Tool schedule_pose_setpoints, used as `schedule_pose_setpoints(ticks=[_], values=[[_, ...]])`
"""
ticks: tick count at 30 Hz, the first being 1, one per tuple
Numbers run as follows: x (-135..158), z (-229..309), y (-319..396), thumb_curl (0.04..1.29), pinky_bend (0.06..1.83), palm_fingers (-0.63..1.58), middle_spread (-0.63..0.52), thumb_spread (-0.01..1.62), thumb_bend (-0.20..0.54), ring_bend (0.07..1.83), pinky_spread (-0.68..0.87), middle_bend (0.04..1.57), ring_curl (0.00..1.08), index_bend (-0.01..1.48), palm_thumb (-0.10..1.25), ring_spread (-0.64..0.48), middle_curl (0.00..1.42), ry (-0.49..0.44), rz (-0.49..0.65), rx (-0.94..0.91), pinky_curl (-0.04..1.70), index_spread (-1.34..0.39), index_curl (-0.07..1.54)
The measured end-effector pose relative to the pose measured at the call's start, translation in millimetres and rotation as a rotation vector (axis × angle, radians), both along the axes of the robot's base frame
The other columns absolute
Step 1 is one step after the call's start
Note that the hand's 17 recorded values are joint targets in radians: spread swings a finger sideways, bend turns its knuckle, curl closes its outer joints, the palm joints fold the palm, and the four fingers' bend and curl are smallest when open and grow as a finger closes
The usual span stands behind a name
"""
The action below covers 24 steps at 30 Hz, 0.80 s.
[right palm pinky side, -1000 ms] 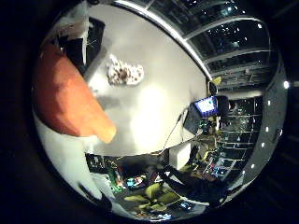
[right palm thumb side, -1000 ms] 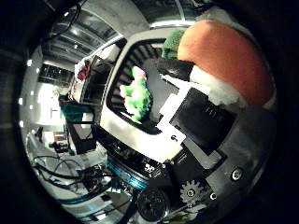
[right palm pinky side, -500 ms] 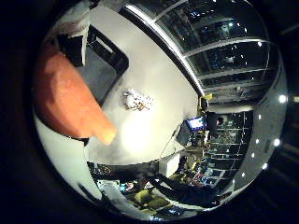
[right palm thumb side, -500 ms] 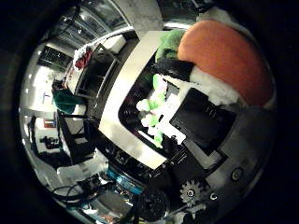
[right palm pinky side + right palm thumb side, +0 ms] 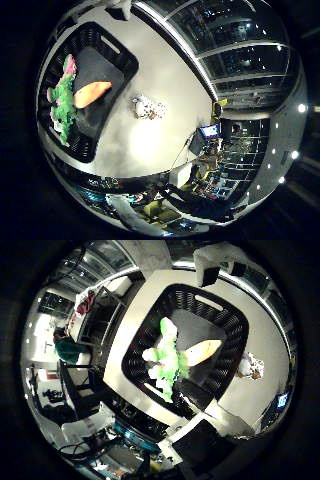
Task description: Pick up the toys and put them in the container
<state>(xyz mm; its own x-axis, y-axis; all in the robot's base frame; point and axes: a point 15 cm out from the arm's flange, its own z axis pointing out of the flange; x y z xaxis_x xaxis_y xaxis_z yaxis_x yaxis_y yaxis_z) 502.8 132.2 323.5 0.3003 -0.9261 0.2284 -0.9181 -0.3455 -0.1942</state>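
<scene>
Two toys, a green plush (image 5: 167, 360) and an orange carrot (image 5: 91, 93), are seen lying in the black container (image 5: 227, 372), one small toy (image 5: 149, 107) remains on the desk (image 5: 165, 75) and could be missed, and the fingers' state cannot be told.

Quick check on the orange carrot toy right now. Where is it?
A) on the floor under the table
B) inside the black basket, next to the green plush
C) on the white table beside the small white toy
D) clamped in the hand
B: the orange carrot toy lies inside the black basket against the green plush, while the small white toy sits alone on the white table outside it.
</scene>
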Motion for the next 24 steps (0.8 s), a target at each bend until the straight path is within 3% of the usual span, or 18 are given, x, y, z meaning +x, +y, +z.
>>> schedule_pose_setpoints(ticks=[4,8,17,24], values=[[-6.8,11.2,-34.9,0.33,0.52,0.13,-0.07,1.0,-0.025,0.55,0.35,0.47,0.25,0.42,0.73,0.03,0.31,-0.012,-0.033,-0.003,0.48,-0.47,0.39],[-18.0,5.6,-86.3,0.33,0.46,0.31,-0.08,1.0,-0.027,0.67,0.32,0.44,0.27,0.3,0.72,-0.04,0.3,0.007,-0.079,-0.017,0.43,-0.46,0.35],[-31.3,-34.5,-207.5,0.33,0.39,0.35,-0.09,1.0,-0.024,0.63,0.28,0.39,0.25,0.21,0.71,-0.1,0.3,0.068,-0.202,-0.03,0.37,-0.45,0.36],[-67.7,-87.8,-267.7,0.32,0.37,0.35,-0.09,1.0,-0.024,0.59,0.3,0.37,0.24,0.18,0.7,-0.1,0.31,0.154,-0.246,-0.02,0.34,-0.45,0.35]])
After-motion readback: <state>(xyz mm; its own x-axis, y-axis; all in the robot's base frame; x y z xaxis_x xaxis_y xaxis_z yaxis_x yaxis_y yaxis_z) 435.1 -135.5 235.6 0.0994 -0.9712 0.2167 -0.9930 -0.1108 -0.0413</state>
